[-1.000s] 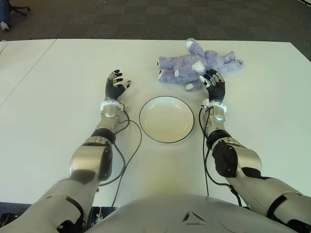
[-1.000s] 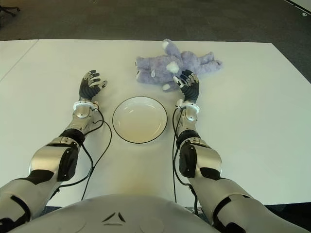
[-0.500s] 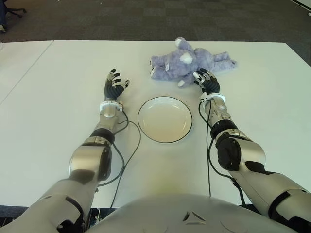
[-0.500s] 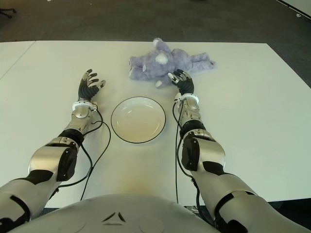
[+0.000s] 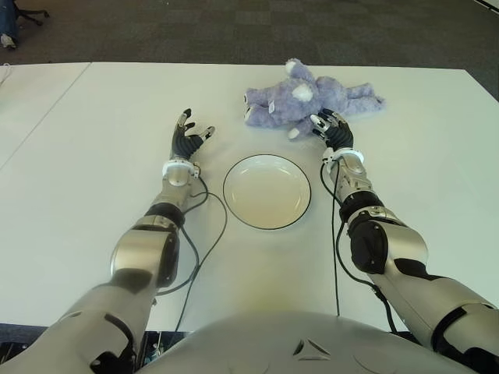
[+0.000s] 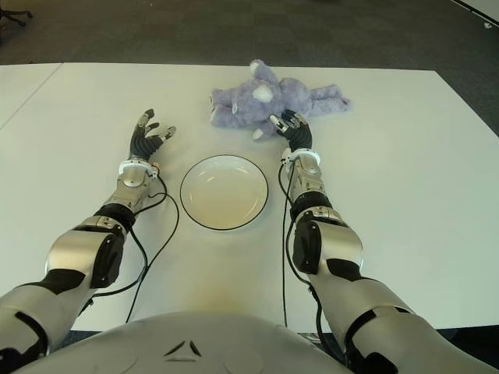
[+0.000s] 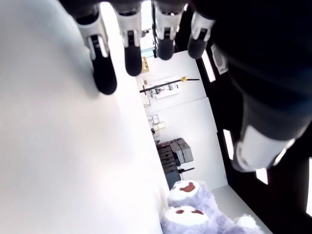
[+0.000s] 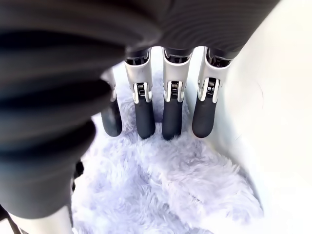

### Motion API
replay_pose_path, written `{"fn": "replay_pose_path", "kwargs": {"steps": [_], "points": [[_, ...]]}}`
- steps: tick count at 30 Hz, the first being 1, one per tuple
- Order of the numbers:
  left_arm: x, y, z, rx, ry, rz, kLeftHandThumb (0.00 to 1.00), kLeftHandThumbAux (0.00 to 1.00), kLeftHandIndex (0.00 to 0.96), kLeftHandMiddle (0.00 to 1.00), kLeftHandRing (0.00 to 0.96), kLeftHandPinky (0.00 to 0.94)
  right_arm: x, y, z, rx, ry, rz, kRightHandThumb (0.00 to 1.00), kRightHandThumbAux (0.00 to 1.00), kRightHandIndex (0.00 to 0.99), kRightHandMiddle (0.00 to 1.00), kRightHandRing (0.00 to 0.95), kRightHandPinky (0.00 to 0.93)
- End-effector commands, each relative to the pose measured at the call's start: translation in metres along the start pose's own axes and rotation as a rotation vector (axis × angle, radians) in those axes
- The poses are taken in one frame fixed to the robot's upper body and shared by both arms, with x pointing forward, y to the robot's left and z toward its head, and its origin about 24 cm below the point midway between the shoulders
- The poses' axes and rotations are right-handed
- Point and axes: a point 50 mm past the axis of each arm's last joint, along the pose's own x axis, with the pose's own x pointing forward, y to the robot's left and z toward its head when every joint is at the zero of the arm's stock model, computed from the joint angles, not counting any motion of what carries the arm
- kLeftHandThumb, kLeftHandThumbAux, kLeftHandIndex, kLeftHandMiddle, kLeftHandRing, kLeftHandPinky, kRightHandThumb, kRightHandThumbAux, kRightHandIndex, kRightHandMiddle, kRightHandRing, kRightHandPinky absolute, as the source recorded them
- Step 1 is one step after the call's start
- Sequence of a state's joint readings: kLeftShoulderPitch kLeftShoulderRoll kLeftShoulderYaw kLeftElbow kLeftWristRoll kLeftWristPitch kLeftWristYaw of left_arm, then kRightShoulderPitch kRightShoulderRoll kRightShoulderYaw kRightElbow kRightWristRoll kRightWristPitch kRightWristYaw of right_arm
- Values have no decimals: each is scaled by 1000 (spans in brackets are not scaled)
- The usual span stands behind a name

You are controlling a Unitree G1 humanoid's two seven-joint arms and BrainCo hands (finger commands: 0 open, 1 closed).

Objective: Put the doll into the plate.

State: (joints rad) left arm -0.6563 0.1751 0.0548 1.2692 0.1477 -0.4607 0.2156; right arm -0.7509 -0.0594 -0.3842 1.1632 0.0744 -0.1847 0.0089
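Observation:
A purple plush doll (image 5: 312,98) lies on its side on the white table (image 5: 93,156), behind the plate. The round white plate (image 5: 267,191) with a dark rim sits between my two arms and holds nothing. My right hand (image 5: 332,128) reaches over the doll's near edge, fingers (image 8: 172,109) stretched out straight and their tips pressing into the fur (image 8: 161,190) without closing on it. My left hand (image 5: 187,139) stays idle to the left of the plate, its fingers (image 7: 129,51) spread, and the doll's feet show far beyond them.
Black cables (image 5: 204,234) trail from both wrists across the table on either side of the plate. A seam (image 5: 47,113) divides this table from another on the left. Dark carpet (image 5: 234,31) lies past the far edge.
My right hand has moved slightly at the doll's near edge. The doll has shifted a little on the table. The left hand has barely moved.

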Motion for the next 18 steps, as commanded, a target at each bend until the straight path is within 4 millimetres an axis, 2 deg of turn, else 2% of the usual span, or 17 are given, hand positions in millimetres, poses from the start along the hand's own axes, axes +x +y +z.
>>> {"fn": "replay_pose_path", "kwargs": {"steps": [1,6,12,18], "points": [[-12,-19,-23,70,116,-140,194,655,60,138,197,285,-41,-15,-86,-4,148,-151,22,790,215,227,230,251],[-9,-20,-16,85,84,-172,200,662,62,173,236,305,-41,-13,-85,-13,144,-144,24,779,217,232,241,262],[-7,-19,-14,101,71,-202,177,655,49,147,210,259,-41,-11,-85,-17,146,-141,26,773,218,237,244,262],[-6,-18,-11,105,55,-221,171,645,29,143,217,293,-41,-11,-86,-17,149,-138,20,770,218,247,257,283]]}}
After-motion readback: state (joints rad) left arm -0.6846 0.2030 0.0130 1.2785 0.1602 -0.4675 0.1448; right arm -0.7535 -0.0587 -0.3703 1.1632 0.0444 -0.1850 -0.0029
